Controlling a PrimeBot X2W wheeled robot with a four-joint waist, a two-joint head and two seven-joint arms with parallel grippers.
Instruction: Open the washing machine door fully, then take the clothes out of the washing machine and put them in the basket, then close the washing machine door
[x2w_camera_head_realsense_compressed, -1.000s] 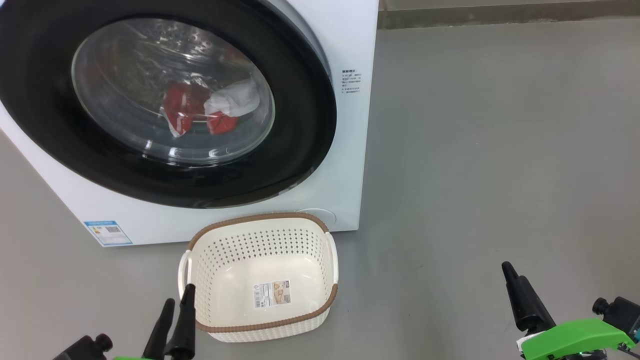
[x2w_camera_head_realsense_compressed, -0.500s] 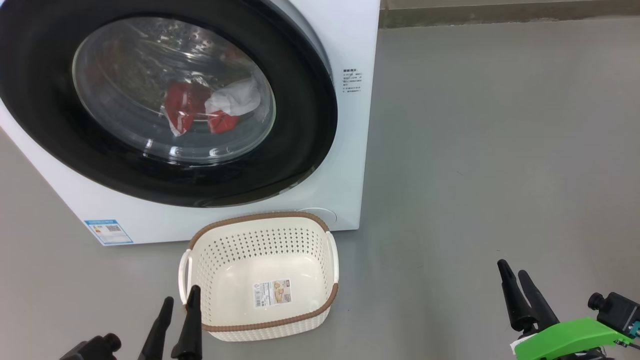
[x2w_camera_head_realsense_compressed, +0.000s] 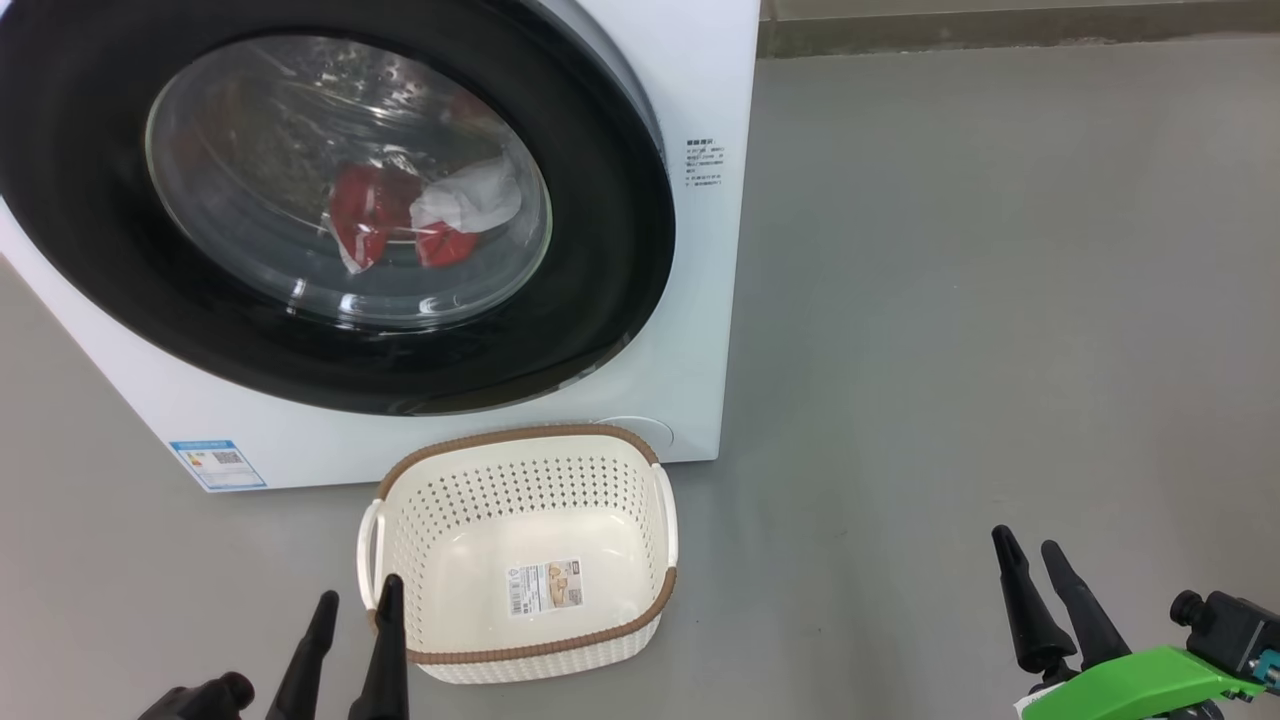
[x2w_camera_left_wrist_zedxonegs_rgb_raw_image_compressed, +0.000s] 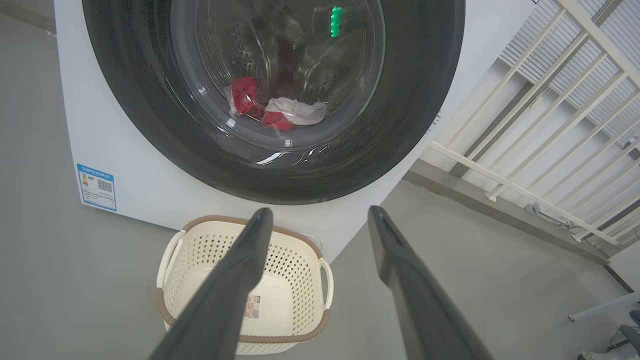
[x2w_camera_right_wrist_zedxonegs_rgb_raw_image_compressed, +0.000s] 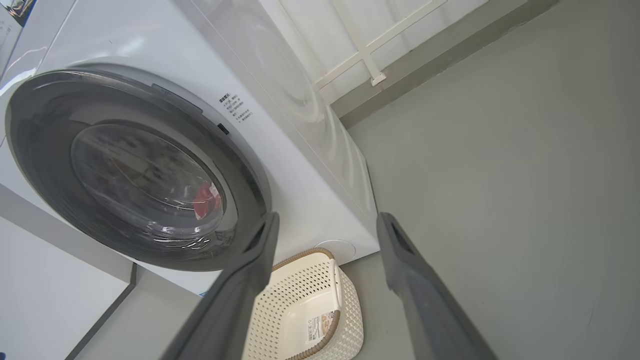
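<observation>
Waiting low before the shut washing machine door (x2w_camera_head_realsense_compressed: 330, 200), I hold both end effectors empty. My left end effector (x2w_camera_head_realsense_compressed: 360, 590) hangs at the near left corner of the basket (x2w_camera_head_realsense_compressed: 520, 437), fingers parted by a moderate gap with nothing between them. My right end effector (x2w_camera_head_realsense_compressed: 1022, 538) is well to the basket's right over the floor (x2w_camera_head_realsense_compressed: 950, 300), likewise parted and empty.

The basket stands on the floor with its far rim close against the washing machine (x2w_camera_head_realsense_compressed: 690, 330), probably so that whatever comes out has only a short drop. The clothes (x2w_camera_head_realsense_compressed: 400, 225), red and white, lie behind the door glass, above and beyond the basket.

With the door shut, I judge no step is done yet and opening comes first. I cannot make out a handle for certain. The door's black rim hangs just above the basket's far edge, so its swing may pass close over it.
</observation>
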